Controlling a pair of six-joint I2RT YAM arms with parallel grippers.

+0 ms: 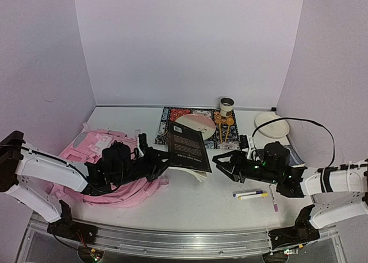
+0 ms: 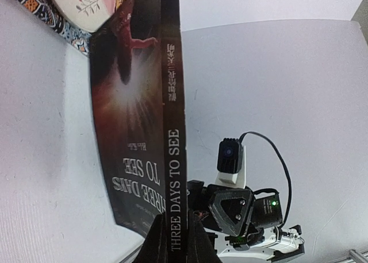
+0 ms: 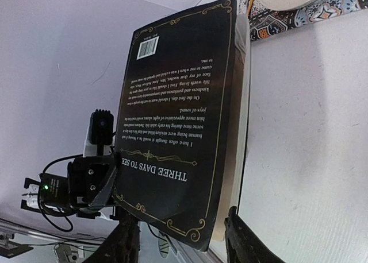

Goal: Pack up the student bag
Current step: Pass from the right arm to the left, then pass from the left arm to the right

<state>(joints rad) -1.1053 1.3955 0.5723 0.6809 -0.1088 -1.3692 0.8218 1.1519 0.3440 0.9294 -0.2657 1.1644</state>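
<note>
The student bag (image 1: 129,191), pink and soft, lies at the left of the table, partly under my left arm. A black book titled "Three Days to See" (image 1: 187,147) hangs between the two arms, tilted above the table. My left gripper (image 2: 175,241) is shut on the lower end of the book's spine (image 2: 171,119). My right gripper (image 3: 184,243) is open. Its fingers (image 3: 244,240) stand either side of the book's (image 3: 178,102) bottom corner with gaps showing. In the top view the left gripper (image 1: 164,162) is at the book's left edge and the right gripper (image 1: 221,162) at its right.
A patterned mat (image 1: 167,118) at the back holds a pale plate (image 1: 195,125), two wooden pieces (image 1: 224,125) and a cup (image 1: 227,106). A white dish (image 1: 271,125) sits at the back right. Three pens (image 1: 253,194) lie near the right arm.
</note>
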